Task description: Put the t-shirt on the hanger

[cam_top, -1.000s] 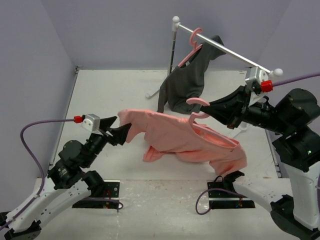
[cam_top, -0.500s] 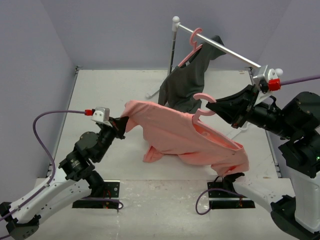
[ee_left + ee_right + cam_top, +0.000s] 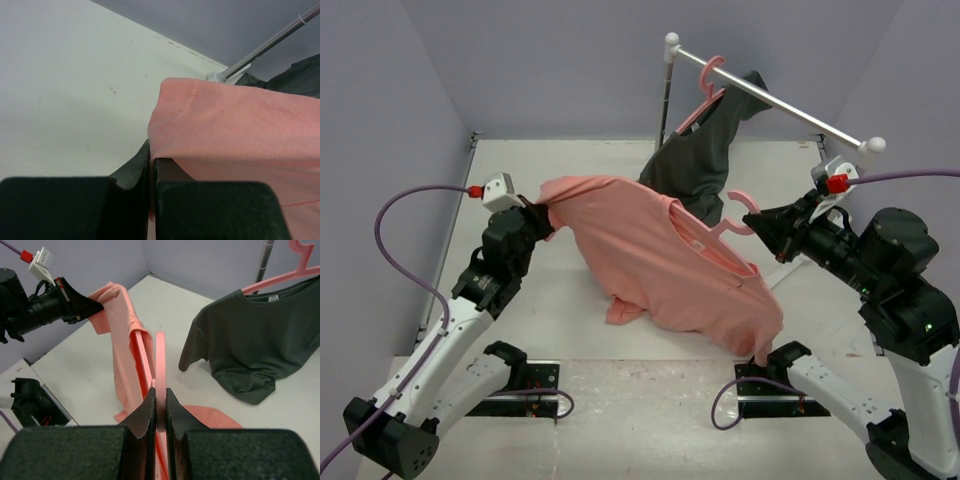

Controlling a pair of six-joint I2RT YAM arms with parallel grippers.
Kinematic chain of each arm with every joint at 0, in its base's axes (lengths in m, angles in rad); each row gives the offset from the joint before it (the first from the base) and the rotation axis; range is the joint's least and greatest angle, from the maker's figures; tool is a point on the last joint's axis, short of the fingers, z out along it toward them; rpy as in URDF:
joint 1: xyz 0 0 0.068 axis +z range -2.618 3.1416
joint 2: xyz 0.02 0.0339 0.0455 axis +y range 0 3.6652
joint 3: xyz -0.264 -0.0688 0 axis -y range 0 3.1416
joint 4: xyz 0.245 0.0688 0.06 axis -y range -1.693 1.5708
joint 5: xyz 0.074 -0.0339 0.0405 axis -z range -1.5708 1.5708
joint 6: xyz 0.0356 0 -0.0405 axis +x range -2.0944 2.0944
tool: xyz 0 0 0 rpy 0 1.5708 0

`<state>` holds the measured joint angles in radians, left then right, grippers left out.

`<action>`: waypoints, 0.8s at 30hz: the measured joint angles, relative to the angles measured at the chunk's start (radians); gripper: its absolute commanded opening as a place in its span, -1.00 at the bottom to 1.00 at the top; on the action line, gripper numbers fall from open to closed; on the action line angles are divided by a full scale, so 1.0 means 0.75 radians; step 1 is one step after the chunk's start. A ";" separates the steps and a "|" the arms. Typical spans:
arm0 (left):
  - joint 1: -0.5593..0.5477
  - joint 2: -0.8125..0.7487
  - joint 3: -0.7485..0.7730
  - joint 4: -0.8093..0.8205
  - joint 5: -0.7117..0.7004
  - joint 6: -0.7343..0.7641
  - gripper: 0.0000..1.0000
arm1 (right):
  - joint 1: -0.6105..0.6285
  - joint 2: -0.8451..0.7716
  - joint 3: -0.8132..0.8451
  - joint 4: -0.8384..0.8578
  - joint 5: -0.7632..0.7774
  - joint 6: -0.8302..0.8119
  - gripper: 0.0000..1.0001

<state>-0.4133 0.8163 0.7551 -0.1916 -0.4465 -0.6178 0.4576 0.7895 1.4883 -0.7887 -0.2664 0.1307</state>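
The salmon-pink t-shirt (image 3: 660, 265) hangs stretched between both arms, its lower part trailing on the table. My left gripper (image 3: 538, 218) is shut on the shirt's upper left edge; the left wrist view shows the hemmed cloth (image 3: 235, 130) pinched between the closed left gripper (image 3: 152, 156). The pink hanger (image 3: 740, 215) sits inside the shirt, with its hook sticking out at the collar. My right gripper (image 3: 767, 226) is shut on that hook. In the right wrist view the hanger (image 3: 160, 355) runs straight out from the right gripper (image 3: 160, 392), with the t-shirt (image 3: 122, 340) draped over its left shoulder.
A dark grey garment (image 3: 695, 165) on another pink hanger (image 3: 705, 75) hangs from the metal rack rail (image 3: 770, 100) at the back right, just behind the shirt. The rack's foot stands near the right arm. Purple walls close in the left, back and right.
My left gripper has shut on the shirt's edge and carried it down and to the back left. The right gripper has shifted with the hanger, and the shirt now hangs lower and tauter.
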 measured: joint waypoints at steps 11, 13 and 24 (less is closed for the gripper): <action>0.053 0.024 0.030 0.053 0.362 0.088 0.72 | -0.010 -0.009 -0.110 0.053 0.025 -0.005 -1.00; 0.054 0.011 0.060 0.070 0.493 0.138 0.69 | -0.009 0.011 -0.110 0.054 0.080 0.006 -1.00; 0.053 -0.221 0.306 -0.100 0.892 0.383 0.85 | -0.011 0.041 0.170 -0.195 0.348 0.086 -1.00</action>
<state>-0.3733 0.6503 0.9849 -0.2669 0.2221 -0.3302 0.4496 0.8203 1.6159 -0.9349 -0.0050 0.1951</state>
